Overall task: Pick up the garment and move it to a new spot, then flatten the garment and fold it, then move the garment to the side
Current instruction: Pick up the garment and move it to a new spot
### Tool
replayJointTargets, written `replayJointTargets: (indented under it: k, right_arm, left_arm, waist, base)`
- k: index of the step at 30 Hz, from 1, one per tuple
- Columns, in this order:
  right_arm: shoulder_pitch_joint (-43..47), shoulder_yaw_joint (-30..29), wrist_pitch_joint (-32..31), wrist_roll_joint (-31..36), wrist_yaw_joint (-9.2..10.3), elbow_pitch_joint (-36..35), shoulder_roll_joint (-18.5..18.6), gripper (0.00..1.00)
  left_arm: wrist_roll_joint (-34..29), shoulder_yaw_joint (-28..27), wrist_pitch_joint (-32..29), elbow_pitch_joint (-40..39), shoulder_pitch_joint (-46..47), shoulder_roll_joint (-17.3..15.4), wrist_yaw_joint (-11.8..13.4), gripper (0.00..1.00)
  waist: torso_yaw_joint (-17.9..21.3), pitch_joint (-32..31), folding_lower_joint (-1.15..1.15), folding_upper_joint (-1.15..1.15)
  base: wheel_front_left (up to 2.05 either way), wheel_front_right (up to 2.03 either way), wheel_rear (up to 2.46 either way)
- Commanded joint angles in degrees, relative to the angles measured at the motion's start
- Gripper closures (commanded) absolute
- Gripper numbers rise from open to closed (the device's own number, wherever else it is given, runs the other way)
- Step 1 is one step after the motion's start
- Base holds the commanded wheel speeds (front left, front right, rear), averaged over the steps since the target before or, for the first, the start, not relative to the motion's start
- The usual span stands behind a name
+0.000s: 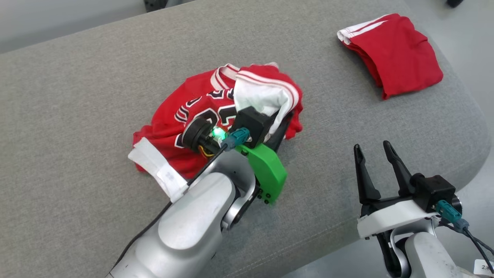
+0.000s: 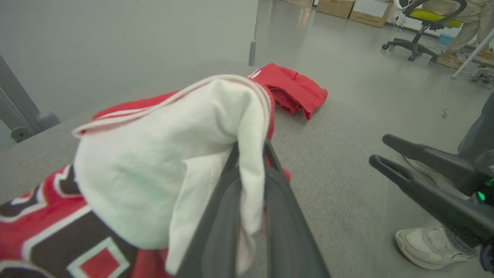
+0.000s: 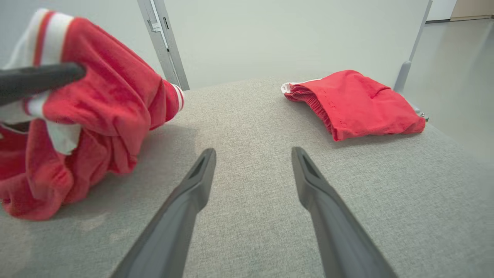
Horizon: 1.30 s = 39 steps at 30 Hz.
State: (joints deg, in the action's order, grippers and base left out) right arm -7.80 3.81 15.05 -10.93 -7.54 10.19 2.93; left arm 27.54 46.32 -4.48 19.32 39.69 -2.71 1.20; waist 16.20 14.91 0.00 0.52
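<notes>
The garment (image 1: 181,116), a red jersey with black and white lettering, lies crumpled in the middle of the grey cushion (image 1: 77,96). My left gripper (image 1: 283,121) is shut on a raised fold at its right side, and the white inner face (image 2: 154,154) drapes over the fingers (image 2: 278,200). The right wrist view has the lifted red fold (image 3: 108,100) at its left. My right gripper (image 1: 372,148) stands open to the right of the garment, apart from it, above bare cushion (image 3: 253,152), with nothing between its fingers.
A second red garment (image 1: 393,54), folded, lies at the cushion's far right corner. The cushion's rounded edge runs close by the right gripper. A person's white shoe (image 2: 432,243) stands on the floor, and an office chair (image 2: 424,23) is farther off.
</notes>
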Motion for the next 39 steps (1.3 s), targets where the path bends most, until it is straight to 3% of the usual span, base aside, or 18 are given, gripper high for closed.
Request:
replayJointTargets:
  k: [1,3,4,7,9,10,11,15,21,24,29,30,35,39]
  right_arm:
    - [-0.8,0.6,0.2,-0.5,0.10,0.1,0.0,0.00]
    - [-1.0,1.0,0.2,-0.8,0.11,0.3,0.0,0.00]
    - [-1.0,1.1,0.2,-0.9,0.11,0.4,0.0,0.00]
    - [-0.7,0.6,0.2,-1.2,0.11,0.7,0.0,0.00]
    - [-0.6,0.2,0.2,-0.8,0.11,0.9,0.0,0.00]
    - [-0.5,0.1,0.2,-0.7,0.10,1.0,0.0,0.00]
    - [-0.6,0.0,0.2,-0.6,0.10,1.1,0.0,0.00]
    - [-0.8,0.5,0.2,0.3,0.10,1.5,0.0,0.00]
    - [0.7,-1.4,0.2,3.4,0.11,1.1,0.1,0.00]
    - [2.1,-3.4,0.2,5.1,0.11,0.6,0.1,0.00]
    - [5.2,-6.9,0.2,7.3,0.11,-0.5,0.1,0.00]
    - [5.2,-6.9,0.2,7.3,0.11,-0.5,0.1,0.00]
    - [8.4,-8.9,0.2,9.2,0.11,-1.8,0.1,0.00]
    - [11.0,-10.7,0.2,10.3,0.10,-2.3,0.0,0.00]
  left_arm:
    - [0.3,0.9,1.0,3.3,0.2,-0.4,0.4,1.00]
    - [0.8,2.5,2.8,8.2,-0.4,-0.4,0.8,0.98]
    - [1.3,3.5,3.0,10.7,-0.9,-0.4,0.5,0.80]
    - [2.4,6.3,4.1,14.6,-0.9,-0.3,-0.3,0.78]
    - [3.3,7.6,5.3,16.1,-0.2,-0.4,-0.3,0.68]
    - [3.5,8.3,5.8,16.9,0.2,-0.4,-0.2,0.39]
    - [3.8,8.8,6.2,17.6,0.3,-0.4,0.0,0.00]
    - [6.3,10.8,5.8,18.1,0.6,-0.3,1.1,0.00]
    - [9.7,11.1,8.5,10.6,-2.6,-0.5,2.6,0.00]
    - [9.3,9.6,11.8,6.0,-5.2,-3.3,4.8,0.00]
    - [9.7,6.2,16.0,0.6,-12.1,-8.6,10.9,0.00]
    - [9.7,6.2,16.0,0.6,-12.1,-8.6,10.9,0.00]
    - [9.7,2.4,18.6,-0.6,-19.4,-13.7,15.7,0.00]
    - [9.7,-1.4,19.6,-0.4,-25.2,-16.4,17.1,0.00]
  waist:
    - [2.0,1.3,0.00,-0.52]
    - [2.5,1.6,0.00,-0.52]
    - [2.6,1.7,0.00,-0.52]
    - [2.2,2.0,0.00,-0.52]
    - [1.6,2.0,0.00,-0.52]
    - [1.3,2.0,0.00,-0.52]
    - [1.0,1.9,0.00,-0.52]
    - [-0.3,0.9,0.00,-0.52]
    - [-3.0,-2.3,0.00,-0.52]
    - [-5.0,-4.4,0.00,-0.52]
    - [-8.7,-7.9,0.00,-0.52]
    - [-8.7,-7.9,0.00,-0.52]
    - [-12.3,-11.3,0.00,-0.52]
    - [-15.3,-13.9,0.00,-0.52]
  base:
    - [0.00,0.00,0.00]
    - [0.00,0.00,0.00]
    - [0.00,0.00,0.00]
    - [0.00,0.00,0.00]
    - [0.00,0.00,0.00]
    - [0.00,0.00,0.00]
    - [0.00,0.00,0.00]
    - [0.00,0.00,0.00]
    - [0.00,0.00,0.00]
    - [0.00,0.00,0.00]
    - [0.00,0.00,0.00]
    - [0.00,0.00,0.00]
    - [0.00,0.00,0.00]
    - [0.00,0.00,0.00]
